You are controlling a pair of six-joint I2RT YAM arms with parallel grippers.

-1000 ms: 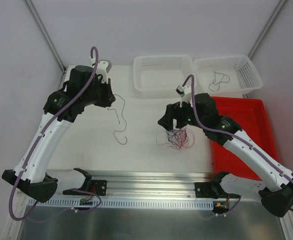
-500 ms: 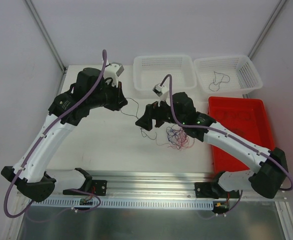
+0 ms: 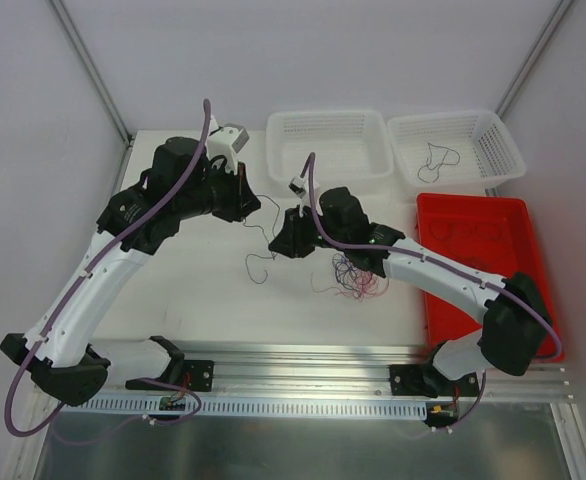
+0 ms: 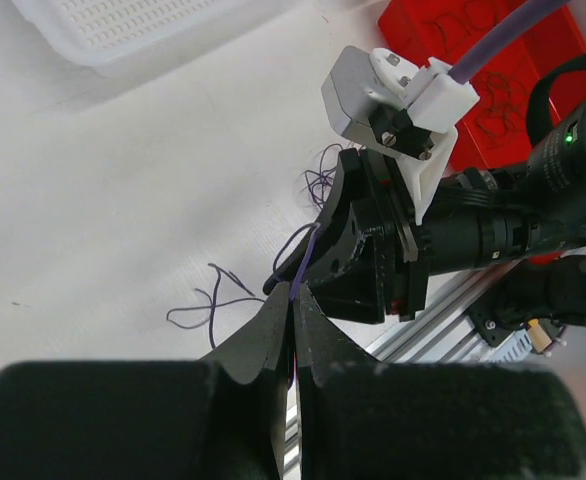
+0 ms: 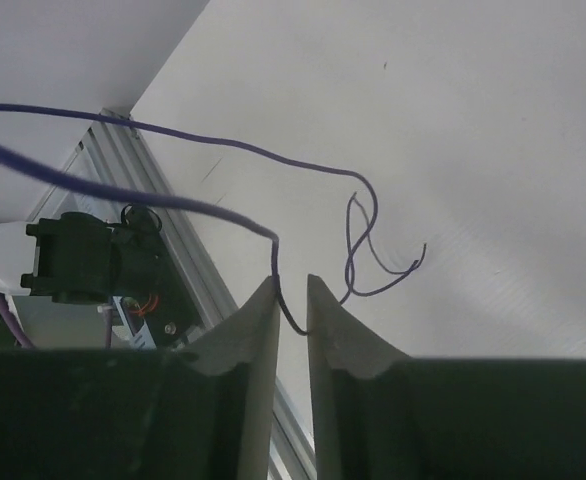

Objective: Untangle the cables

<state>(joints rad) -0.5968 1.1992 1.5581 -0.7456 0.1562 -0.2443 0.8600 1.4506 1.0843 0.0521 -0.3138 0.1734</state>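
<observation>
left gripper (image 4: 291, 297) — clamped on purple wire (image 4: 310, 251) | right gripper (image 5: 292, 283) — purple wire in gap, grip unclear

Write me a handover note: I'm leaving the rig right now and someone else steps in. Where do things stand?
Left gripper: shut on a purple wire.
Right gripper: jaws narrow, with the same wire in the gap; a firm grip cannot be confirmed.
The wire runs between the two grippers. Its tail reaches the table, apart from the tangle.
Done: one wire lies in the right basket.
Left: put the purple wire away, then separate the tangle, a bunch of red and purple wires beside the red tray.
</observation>
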